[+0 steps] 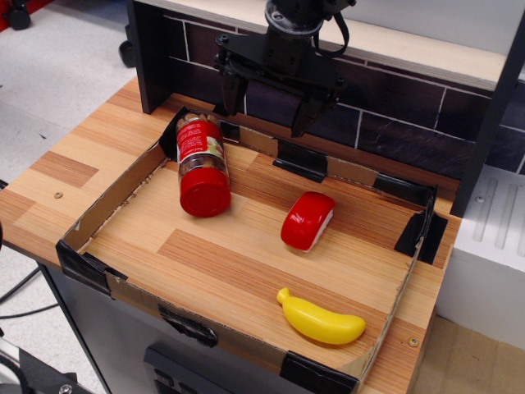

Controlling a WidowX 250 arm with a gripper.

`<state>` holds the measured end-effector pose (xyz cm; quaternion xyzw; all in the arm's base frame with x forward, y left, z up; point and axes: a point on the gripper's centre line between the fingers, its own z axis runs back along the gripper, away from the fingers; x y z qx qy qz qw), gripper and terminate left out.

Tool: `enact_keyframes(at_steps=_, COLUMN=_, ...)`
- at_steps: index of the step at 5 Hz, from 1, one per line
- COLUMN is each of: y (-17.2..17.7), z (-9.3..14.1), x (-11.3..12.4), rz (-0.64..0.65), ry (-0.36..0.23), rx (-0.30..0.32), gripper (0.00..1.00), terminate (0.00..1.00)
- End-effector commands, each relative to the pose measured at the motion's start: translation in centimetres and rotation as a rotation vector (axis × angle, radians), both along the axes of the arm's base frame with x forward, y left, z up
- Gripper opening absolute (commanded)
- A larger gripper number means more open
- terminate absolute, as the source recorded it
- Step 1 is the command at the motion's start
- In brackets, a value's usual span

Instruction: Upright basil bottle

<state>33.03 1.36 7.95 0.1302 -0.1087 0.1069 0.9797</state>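
The basil bottle (pixel 201 162) lies on its side at the back left of the wooden tray floor, its wide red cap pointing toward the front and its clear base toward the back corner. It has a red-and-white label and tan contents. My black gripper (pixel 268 110) hangs above the back edge of the tray, up and to the right of the bottle, apart from it. Its two fingers (pixel 230 92) are spread wide and hold nothing.
A low cardboard wall (pixel 115 193) taped with black corners rings the work area. A red-and-white rounded block (pixel 308 220) lies mid-tray. A yellow toy banana (pixel 321 319) lies at the front right. A dark tiled back panel (pixel 385 123) rises behind.
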Motion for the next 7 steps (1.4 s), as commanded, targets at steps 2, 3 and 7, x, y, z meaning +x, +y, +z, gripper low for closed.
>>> enact_keyframes(at_steps=2, y=1.7, z=1.2, x=-1.6, rz=0.073, ry=-0.014, rx=-0.134, gripper=1.00, terminate=0.00)
enact_keyframes(at_steps=3, y=2.8, z=2.0, x=-2.7, rz=0.118, ry=-0.031, rx=-0.179, gripper=1.00, terminate=0.00)
enact_keyframes(at_steps=7, y=3.0, z=-1.0, x=-6.3, rz=0.555, ry=-0.080, rx=-0.232, gripper=1.00, terminate=0.00)
